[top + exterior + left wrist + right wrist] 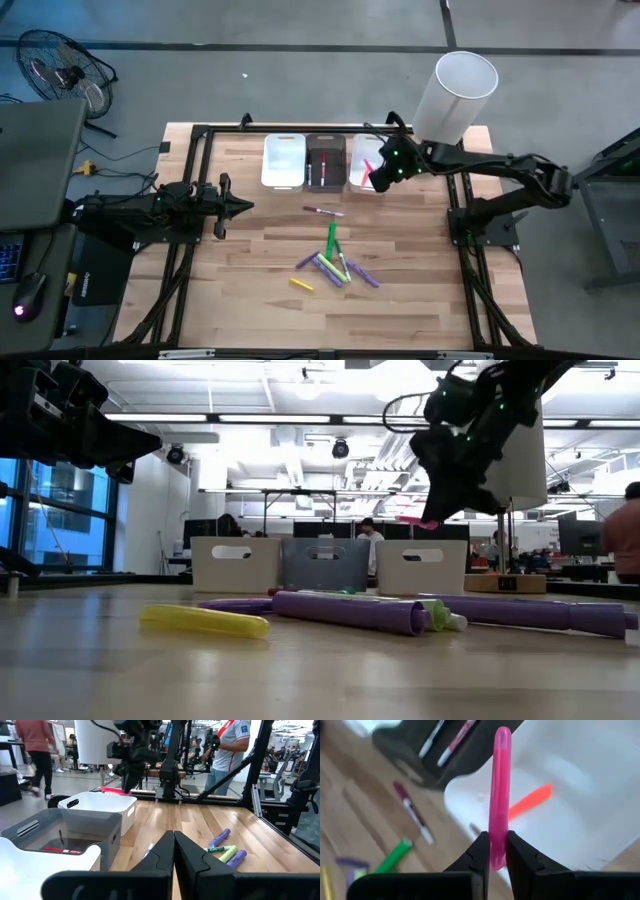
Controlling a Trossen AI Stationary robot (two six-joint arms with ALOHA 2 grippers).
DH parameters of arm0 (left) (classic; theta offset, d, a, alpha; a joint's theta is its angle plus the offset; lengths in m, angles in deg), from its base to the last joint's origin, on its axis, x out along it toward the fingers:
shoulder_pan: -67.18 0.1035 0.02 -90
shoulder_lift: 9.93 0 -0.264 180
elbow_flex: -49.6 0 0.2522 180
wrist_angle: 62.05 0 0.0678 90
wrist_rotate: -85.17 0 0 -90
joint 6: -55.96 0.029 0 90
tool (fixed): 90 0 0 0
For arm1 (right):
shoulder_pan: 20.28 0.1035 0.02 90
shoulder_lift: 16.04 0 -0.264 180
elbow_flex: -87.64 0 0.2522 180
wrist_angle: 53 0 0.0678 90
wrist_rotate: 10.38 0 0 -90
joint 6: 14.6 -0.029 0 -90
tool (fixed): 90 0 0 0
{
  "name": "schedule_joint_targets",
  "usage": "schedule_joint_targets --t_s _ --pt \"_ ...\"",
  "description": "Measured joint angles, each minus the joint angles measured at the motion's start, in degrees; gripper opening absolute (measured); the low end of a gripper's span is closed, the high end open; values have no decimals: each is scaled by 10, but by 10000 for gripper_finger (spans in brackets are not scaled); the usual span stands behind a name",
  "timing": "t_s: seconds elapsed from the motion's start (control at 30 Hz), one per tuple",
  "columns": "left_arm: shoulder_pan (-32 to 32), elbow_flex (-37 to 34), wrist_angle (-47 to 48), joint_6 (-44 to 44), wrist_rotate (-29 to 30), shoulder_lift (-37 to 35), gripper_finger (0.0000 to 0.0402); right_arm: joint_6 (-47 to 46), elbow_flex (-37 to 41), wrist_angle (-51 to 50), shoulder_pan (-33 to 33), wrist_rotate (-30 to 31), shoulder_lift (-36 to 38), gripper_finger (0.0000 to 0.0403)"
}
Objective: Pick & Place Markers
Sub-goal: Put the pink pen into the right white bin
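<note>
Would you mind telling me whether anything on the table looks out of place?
Yes: several markers lie scattered loose on the wood in front of the bins, pointing every way. The right end effector holds a pink marker over the right-hand bin.

On the tabletop (300, 680) lie a yellow marker (205, 621) and purple markers (350, 610). Behind stand three bins (325, 565). The right hand (432, 520) hangs over them, gripping a pink marker (415, 520)

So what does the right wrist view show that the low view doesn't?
Only the right wrist view shows inside the bins: an orange marker in the white bin, pens in the dark bin. Only the low view shows all three bins in a row. Both show the right claw pinching the pink marker.
</note>
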State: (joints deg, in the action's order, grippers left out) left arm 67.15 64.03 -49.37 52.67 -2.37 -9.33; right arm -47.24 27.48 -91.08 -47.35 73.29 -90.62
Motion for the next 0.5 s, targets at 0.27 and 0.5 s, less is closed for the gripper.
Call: schedule_joint_targets --t_s 0.27,0.5 --pt "0 0 0 0 0 0 1 -52 -5 37 -33 -3 -33 42" --pt "0 0 0 0 0 0 1 -109 -8 30 -30 15 -36 80"
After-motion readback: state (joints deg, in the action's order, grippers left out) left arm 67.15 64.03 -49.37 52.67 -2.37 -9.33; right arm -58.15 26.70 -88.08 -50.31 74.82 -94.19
